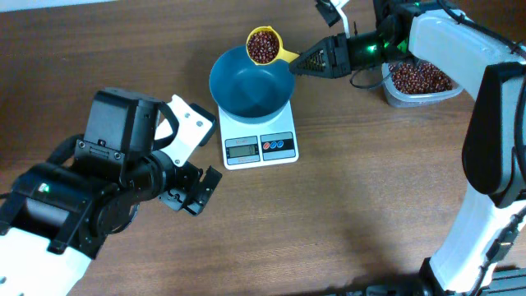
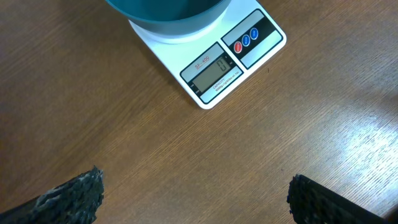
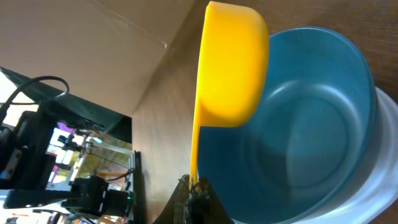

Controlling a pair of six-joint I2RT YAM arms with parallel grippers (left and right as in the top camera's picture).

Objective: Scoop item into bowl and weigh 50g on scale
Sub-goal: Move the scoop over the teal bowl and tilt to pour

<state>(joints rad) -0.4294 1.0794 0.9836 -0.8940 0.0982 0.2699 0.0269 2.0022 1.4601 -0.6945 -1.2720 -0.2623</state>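
Observation:
The teal-blue bowl stands on the white scale; no beans show inside it. My right gripper is shut on the handle of a yellow scoop filled with red-brown beans, held level over the bowl's far rim. In the right wrist view the scoop shows from the side beside the bowl, with my gripper on its handle. My left gripper is open and empty above the table, left of the scale and nearer the front. The left wrist view shows the scale, the bowl's edge and my open fingers.
A clear plastic tub with more beans stands at the far right, under the right arm. The left arm's bulk covers the table's left front.

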